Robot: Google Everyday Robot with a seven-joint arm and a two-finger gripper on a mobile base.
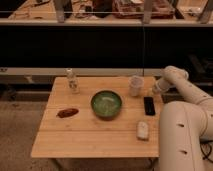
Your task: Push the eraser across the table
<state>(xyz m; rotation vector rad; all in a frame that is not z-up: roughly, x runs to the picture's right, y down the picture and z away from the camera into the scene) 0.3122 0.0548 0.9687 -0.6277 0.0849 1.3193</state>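
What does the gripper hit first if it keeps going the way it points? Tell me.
Probably the table top. The shut gripper, at the table's right edge, points mostly down toward it; the eraser lies nearer the camera, off that line. Depth is unclear.

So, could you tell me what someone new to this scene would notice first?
Most likely the big white robot arm filling the lower right, bending up so its shut gripper hangs above the table's far right edge, beside a pale cup. Next comes the green bowl at the table's centre. The eraser, a small black slab, lies just right of the bowl, below the gripper.
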